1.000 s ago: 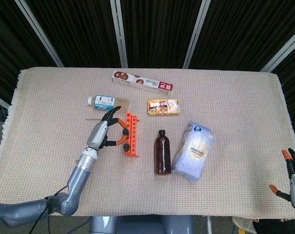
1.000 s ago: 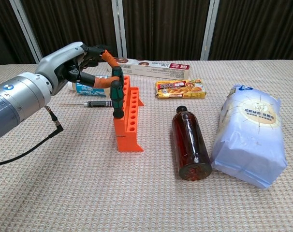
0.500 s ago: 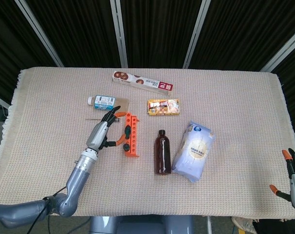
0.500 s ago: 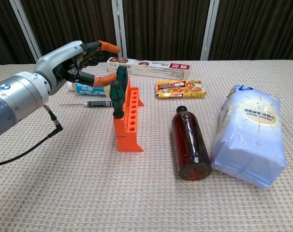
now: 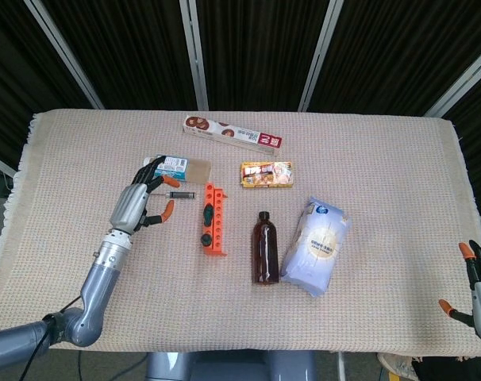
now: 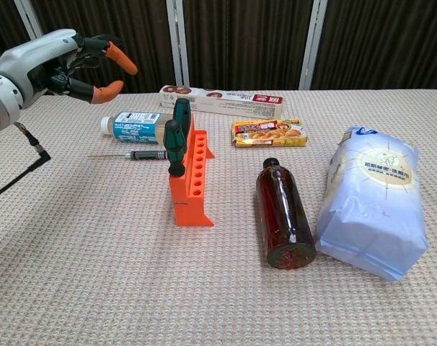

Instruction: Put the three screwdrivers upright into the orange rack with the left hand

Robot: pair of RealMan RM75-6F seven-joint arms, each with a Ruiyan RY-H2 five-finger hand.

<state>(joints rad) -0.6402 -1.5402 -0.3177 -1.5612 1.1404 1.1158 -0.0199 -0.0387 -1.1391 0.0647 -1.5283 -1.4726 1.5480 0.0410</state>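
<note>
The left hand [image 6: 67, 61] has drawn back from the orange rack [image 5: 213, 219] toward the table's left edge, fingers spread, empty. Two green-handled screwdrivers [image 6: 177, 137] stand in the rack mid-table; the third screwdriver [image 6: 135, 154] lies flat between rack and hand. The right hand [image 5: 479, 290] sits at the front right corner, fingers apart.

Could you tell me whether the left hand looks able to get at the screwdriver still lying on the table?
Probably yes: the left hand is open, just left of the screwdriver, with nothing between them.
</note>
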